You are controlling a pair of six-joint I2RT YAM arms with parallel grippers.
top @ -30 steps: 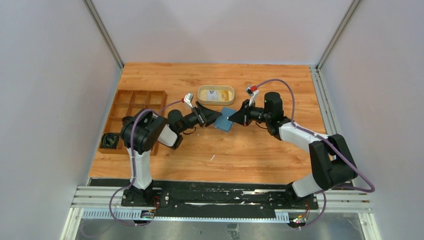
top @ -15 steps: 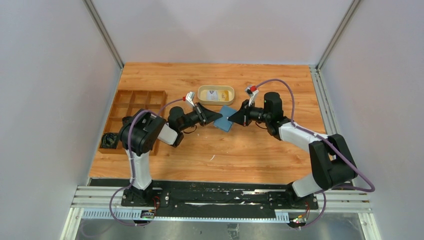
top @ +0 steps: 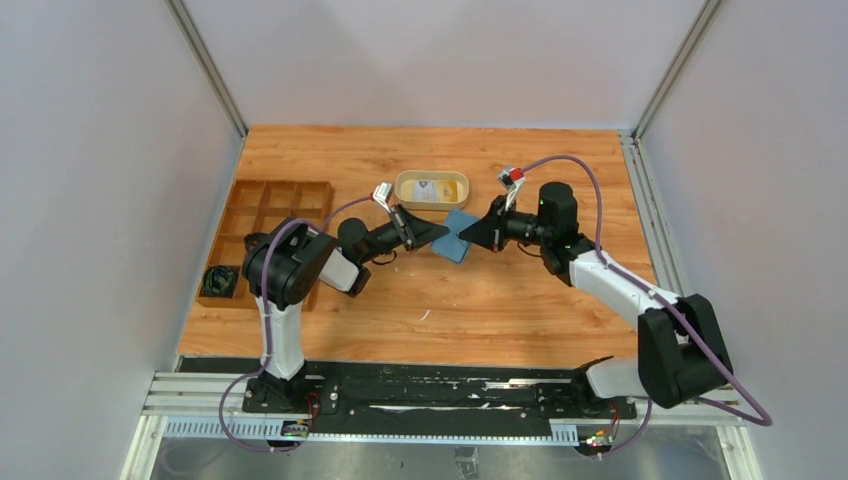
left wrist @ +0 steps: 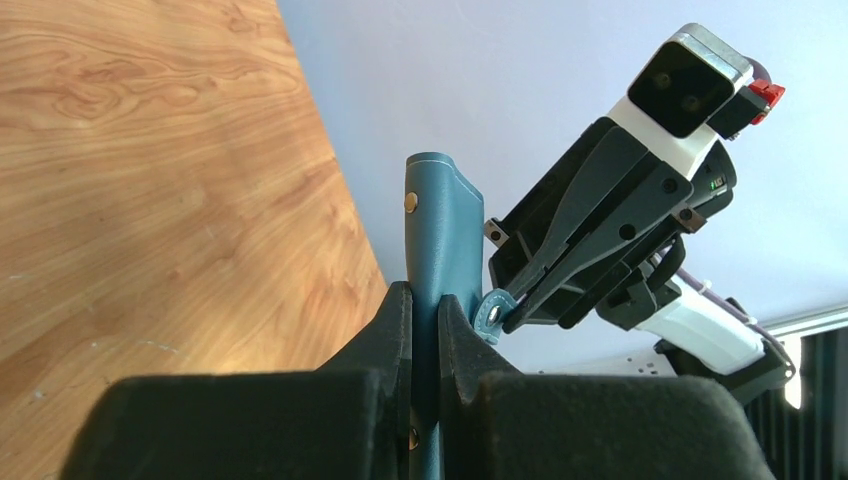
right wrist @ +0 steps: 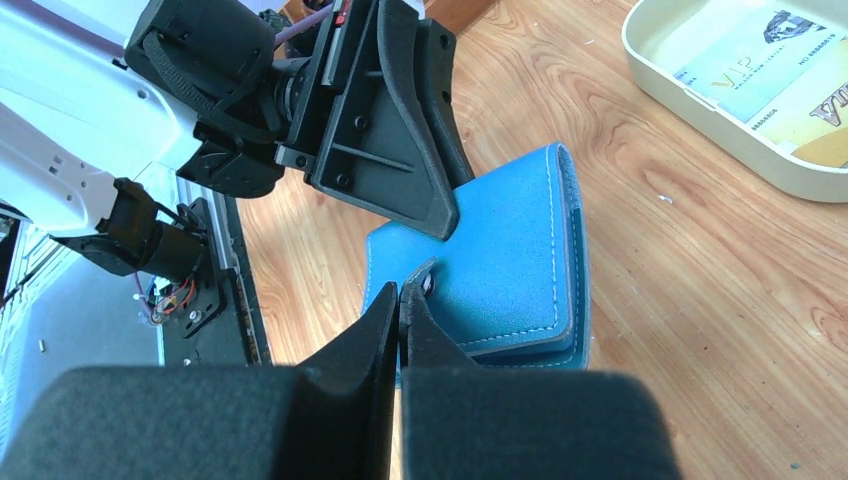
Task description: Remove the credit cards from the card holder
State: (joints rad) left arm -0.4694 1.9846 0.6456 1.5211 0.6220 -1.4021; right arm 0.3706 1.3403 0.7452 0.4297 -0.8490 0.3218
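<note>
The teal-blue card holder (top: 455, 236) hangs folded between the two arms, well above the table. My left gripper (left wrist: 425, 296) is shut on one edge of the card holder (left wrist: 441, 225), and in the top view this gripper (top: 437, 232) sits to its left. My right gripper (right wrist: 400, 292) is shut on the snap tab (right wrist: 430, 281) of the card holder (right wrist: 510, 265), coming in from the right (top: 472, 236). A pale credit card (right wrist: 745, 62) and a yellowish one (right wrist: 826, 112) lie in the beige tray (right wrist: 700, 135). Anything inside the holder is hidden.
The oval beige tray (top: 402, 190) stands just behind the holder. A brown wooden compartment box (top: 270, 205) lies at the left, with a black coil (top: 218, 281) in its near corner. Grey walls close the table on three sides.
My left gripper has closed from open onto the card holder's edge. The right arm has risen slightly, still pinching the snap tab.
</note>
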